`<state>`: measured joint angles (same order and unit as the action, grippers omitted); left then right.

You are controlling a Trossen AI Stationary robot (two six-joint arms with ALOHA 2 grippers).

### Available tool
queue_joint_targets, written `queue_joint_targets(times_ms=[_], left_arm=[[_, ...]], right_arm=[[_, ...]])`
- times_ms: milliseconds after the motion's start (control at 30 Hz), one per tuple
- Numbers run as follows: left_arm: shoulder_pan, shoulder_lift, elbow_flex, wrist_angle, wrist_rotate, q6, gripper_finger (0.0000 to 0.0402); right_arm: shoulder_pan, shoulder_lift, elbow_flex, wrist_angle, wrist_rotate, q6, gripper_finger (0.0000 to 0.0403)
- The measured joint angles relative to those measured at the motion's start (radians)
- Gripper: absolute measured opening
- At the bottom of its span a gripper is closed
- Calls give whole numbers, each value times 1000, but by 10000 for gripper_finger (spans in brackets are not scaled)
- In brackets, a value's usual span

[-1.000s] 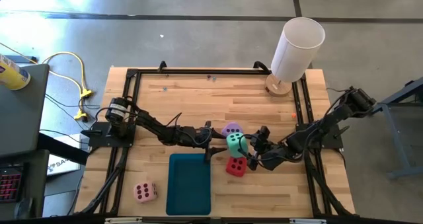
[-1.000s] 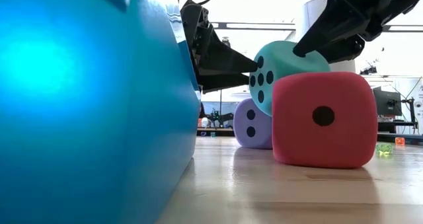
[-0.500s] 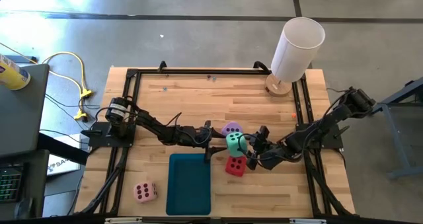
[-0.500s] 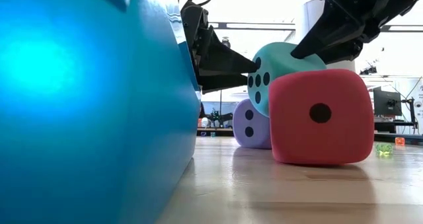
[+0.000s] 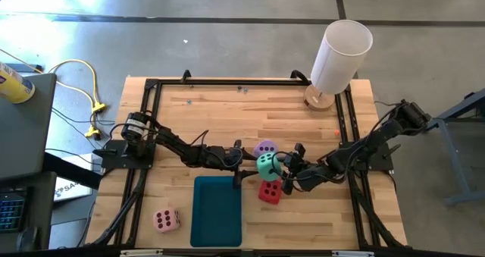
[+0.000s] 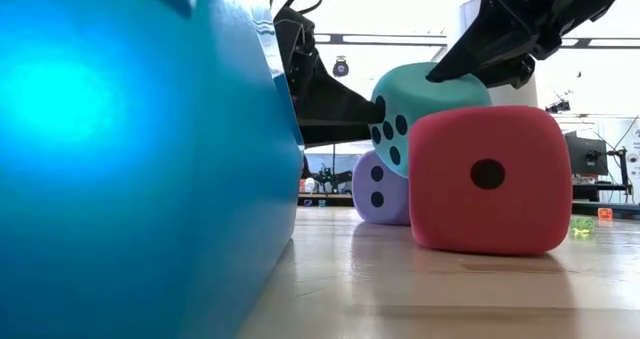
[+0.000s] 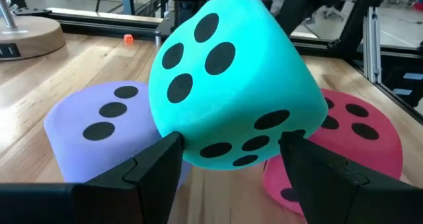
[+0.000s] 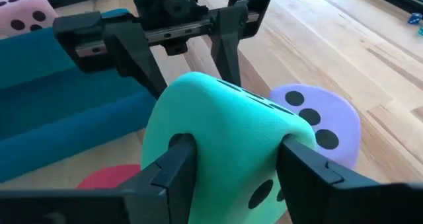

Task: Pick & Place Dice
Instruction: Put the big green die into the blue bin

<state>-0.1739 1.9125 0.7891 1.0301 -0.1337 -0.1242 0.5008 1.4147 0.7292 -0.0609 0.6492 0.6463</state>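
We judge the task barely begun: none of the 4 dice sits in the teal tray (image 5: 216, 210), if that is where they belong. The mint green die (image 5: 267, 165) is off the wood, held in the air above and between the lilac purple die (image 5: 265, 148) and the red die (image 5: 270, 190), as the left wrist view shows. The right gripper (image 8: 228, 159) has its jaws clenched on that green die, the foam bulging between them. The left gripper (image 7: 228, 159) reaches in from the opposite side with its jaws set either side of the same die's lower edge, pressed against it, so we read it as gripped from both ends. The pale pink die (image 5: 167, 220) lies well apart, near the front corner on the left arm's side, beside the tray. What is left, in our judgement, is to carry the green die off and then deal with the other 3. The surface (image 5: 227, 113) is a pale wooden butcher-block top edged by a black metal frame, and its far half is mostly bare. A tall white cylinder (image 5: 340, 56) on a round wooden base stands at the far corner on the right arm's side. Around it lies a grey concrete floor; a yellow cable (image 5: 83, 83) loops on the left. The low view shows a bright room beyond, with a monitor (image 6: 585, 154) off to one side.
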Motion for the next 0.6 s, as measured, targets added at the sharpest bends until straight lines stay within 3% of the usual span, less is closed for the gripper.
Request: queue_joint_targets(times_ms=[367,600], left_arm=[[-7,-4,0,-7,4,19,246],[-30,-48,0,-97,23,49,246]], right_arm=[[-8,0,1,50,-32,-80,144],[-14,2,1,168,-81,-206,117]])
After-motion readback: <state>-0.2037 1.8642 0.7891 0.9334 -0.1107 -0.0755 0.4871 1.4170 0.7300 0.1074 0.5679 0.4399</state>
